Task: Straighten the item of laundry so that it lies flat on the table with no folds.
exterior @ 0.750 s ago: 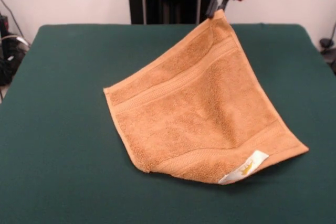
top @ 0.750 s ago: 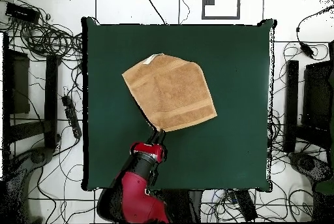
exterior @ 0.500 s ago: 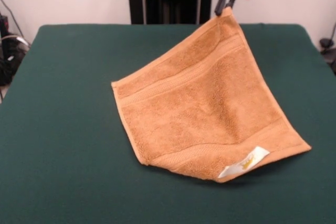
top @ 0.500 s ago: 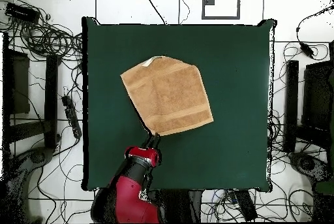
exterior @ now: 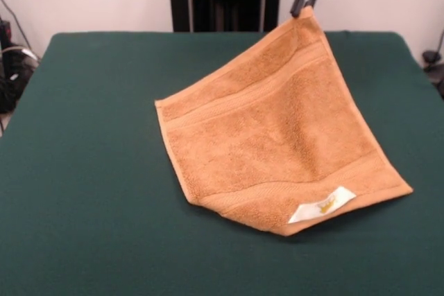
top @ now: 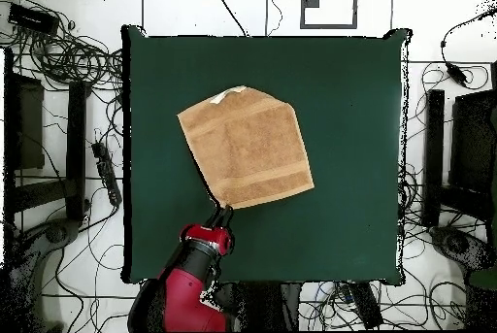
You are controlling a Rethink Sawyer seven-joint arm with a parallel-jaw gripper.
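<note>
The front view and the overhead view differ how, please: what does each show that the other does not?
Only the front view shows the towel's gripped corner lifted off the table, with the cloth sloping up to it. Only the overhead view shows the whole table outline, the red arm and floor cables. Both show the gripper shut on one corner and the white label opposite.
</note>
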